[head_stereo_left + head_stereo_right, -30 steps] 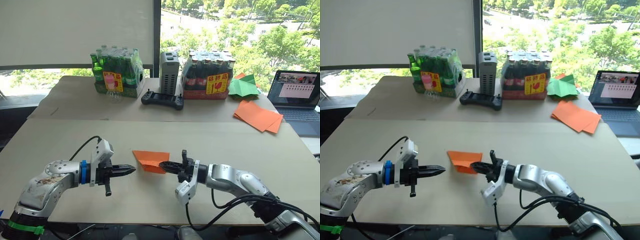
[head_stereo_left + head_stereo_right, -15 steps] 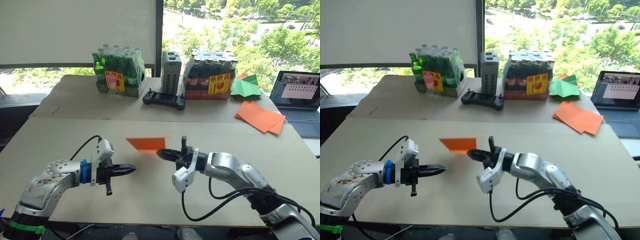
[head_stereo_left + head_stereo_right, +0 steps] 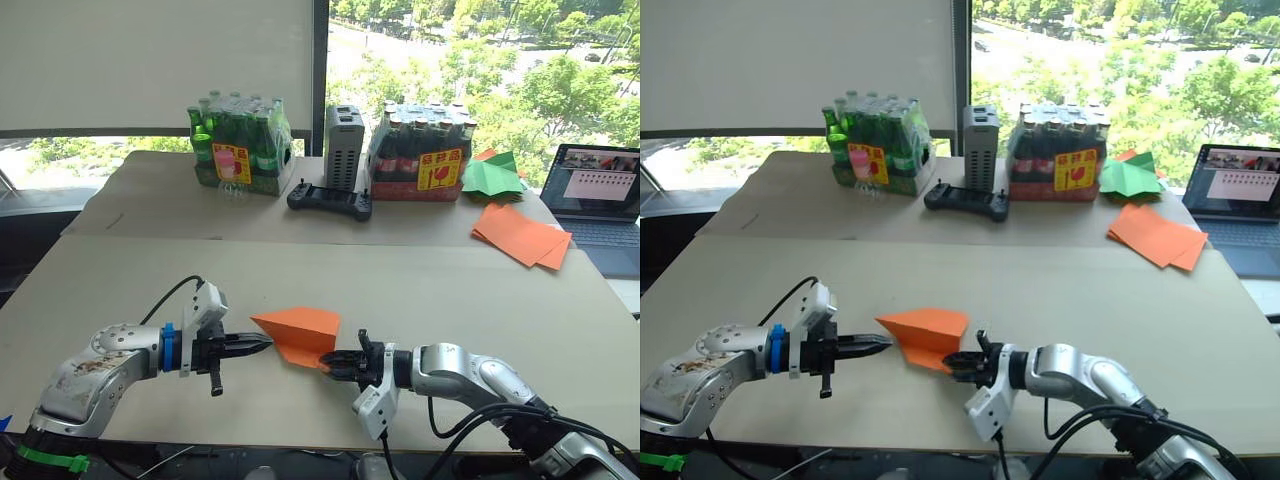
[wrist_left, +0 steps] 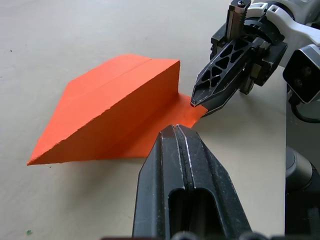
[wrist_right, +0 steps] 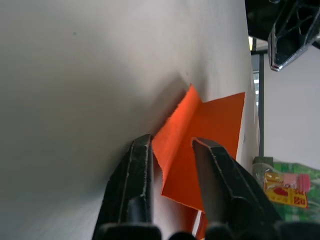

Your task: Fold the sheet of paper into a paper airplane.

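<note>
From the head cameras, the folded orange sheet of paper [image 3: 298, 334] lies on the near table [image 3: 480, 290] between the two grippers. The left gripper [image 3: 258, 344] has its black fingers pressed together, and its tip sits at the paper's pointed end. The right gripper [image 3: 334, 364] reaches in from the opposite side and meets the paper's near corner. Well beyond both grippers, on the far table, stand a pack of green bottles [image 3: 238, 148], a grey box [image 3: 343, 146], a pack of dark bottles [image 3: 420, 150] and a black controller [image 3: 329, 202]. Farther to the right gripper's side lie a green paper shape [image 3: 492, 176], a pile of orange sheets [image 3: 520, 234] and a laptop [image 3: 602, 192].

In the left wrist view, the left fingers are closed on nothing, just in front of the paper's lower flap. The folded wedge rises beyond them, and the right gripper's tip touches the flap's corner.

In the right wrist view, the right fingers stand slightly apart with the paper's edge between them. Whether they actually clamp it is hard to tell.
</note>
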### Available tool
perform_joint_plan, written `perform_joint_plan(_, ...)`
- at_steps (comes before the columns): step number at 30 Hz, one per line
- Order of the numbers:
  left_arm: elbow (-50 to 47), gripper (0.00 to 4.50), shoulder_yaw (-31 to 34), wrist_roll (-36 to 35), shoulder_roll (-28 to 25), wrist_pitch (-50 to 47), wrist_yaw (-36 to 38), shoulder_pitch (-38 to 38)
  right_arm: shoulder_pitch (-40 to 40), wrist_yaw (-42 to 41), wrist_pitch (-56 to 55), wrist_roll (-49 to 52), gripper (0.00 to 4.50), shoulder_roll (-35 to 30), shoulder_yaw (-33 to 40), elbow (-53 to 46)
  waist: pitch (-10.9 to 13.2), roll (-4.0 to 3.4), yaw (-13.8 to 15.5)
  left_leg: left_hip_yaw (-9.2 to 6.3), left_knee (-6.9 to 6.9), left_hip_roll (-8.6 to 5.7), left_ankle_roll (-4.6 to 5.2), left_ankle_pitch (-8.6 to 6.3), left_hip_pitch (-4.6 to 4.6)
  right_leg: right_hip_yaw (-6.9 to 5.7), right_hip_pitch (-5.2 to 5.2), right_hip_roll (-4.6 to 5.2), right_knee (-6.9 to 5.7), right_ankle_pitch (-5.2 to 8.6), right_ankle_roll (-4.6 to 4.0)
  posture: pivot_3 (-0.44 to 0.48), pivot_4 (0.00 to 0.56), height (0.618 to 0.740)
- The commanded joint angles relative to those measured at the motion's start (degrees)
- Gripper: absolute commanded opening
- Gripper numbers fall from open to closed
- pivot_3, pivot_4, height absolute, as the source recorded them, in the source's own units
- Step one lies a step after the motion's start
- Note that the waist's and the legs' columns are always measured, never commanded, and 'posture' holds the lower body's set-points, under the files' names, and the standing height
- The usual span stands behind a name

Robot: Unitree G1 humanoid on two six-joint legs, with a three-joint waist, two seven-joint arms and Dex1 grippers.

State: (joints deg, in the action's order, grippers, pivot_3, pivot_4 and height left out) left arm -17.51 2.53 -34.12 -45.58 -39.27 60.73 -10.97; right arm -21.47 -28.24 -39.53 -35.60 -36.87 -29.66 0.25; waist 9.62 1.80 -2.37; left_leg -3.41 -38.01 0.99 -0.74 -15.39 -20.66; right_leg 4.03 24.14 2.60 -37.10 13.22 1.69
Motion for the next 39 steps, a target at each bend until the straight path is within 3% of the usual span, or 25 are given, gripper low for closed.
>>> perform_joint_plan(1,-1.2,0.0,0.2,-1.2,0.1,-0.9,-0.4,-2.9,1.7,-8.5,6.4,9.6,2.94,-1.9,2.2,-6.9,0.0,0.0,0.0,0.0,0.0,0.0,0.0,0.0,0.02,0.0,-0.01,0.0,0.0,0.0,0.0,0.0,0.15,0.733)
perform_joint_plan(6,-0.1,0.0,-0.5,-1.0,0.3,-1.5,-0.2,-5.7,3.4,-15.8,23.2,21.6,2.94,0.9,5.2,-17.2,0.0,0.0,-0.3,-0.01,0.0,0.04,0.0,0.0,0.01,0.0,0.03,-0.06,-0.04,0.0,-0.01,0.0,0.15,0.733)
perform_joint_plan(11,1.2,0.0,-1.8,-0.5,0.6,-1.2,0.1,-8.1,4.0,-19.0,50.4,32.0,2.94,7.4,7.2,-25.3,0.0,0.0,-0.2,-0.05,0.0,0.05,0.0,0.0,0.04,-0.03,0.02,-0.1,-0.09,-0.02,-0.03,0.0,0.15,0.733)
perform_joint_plan(15,1.5,0.0,-1.8,-0.5,0.5,-1.0,0.3,-8.3,4.8,-18.5,65.1,34.8,1.82,10.7,5.8,-28.9,0.0,0.0,-0.1,-0.06,-0.01,0.04,0.0,0.0,-0.02,-0.04,0.06,-0.08,-0.05,-0.01,-0.02,0.0,0.15,0.733)
perform_joint_plan(20,3.1,0.0,-2.0,0.4,0.7,0.6,0.7,-8.3,6.1,-16.5,70.1,31.5,0.04,11.7,2.0,-27.0,0.0,0.0,-0.1,-0.06,-0.01,0.04,0.0,0.0,-0.09,-0.06,0.13,-0.07,-0.03,-0.01,-0.01,0.0,0.15,0.733)
perform_joint_plan(30,14.5,0.0,-6.7,7.0,3.0,8.4,4.0,-16.3,6.2,-14.1,81.9,33.4,0.04,13.5,2.2,-24.6,0.0,0.01,-0.1,-0.05,-0.01,0.03,-0.01,0.0,-0.06,-0.06,0.09,-0.09,-0.03,-0.01,-0.01,0.0,0.15,0.733)
perform_joint_plan(35,26.8,0.0,-14.7,17.3,5.0,19.0,7.6,-22.2,5.5,-14.1,86.8,34.9,0.04,13.3,1.5,-24.2,0.0,0.01,-0.2,-0.05,-0.02,0.0,-0.01,0.0,-0.01,-0.06,0.03,-0.08,-0.02,-0.01,0.0,0.0,0.15,0.733)
perform_joint_plan(39,28.0,0.0,-16.8,19.4,5.1,22.4,11.3,-22.1,5.0,-13.4,87.9,35.4,0.04,13.0,1.1,-24.6,0.0,0.01,-0.3,-0.05,-0.01,0.0,0.0,0.0,-0.05,-0.05,0.07,-0.08,-0.03,-0.01,0.0,0.0,0.15,0.733)
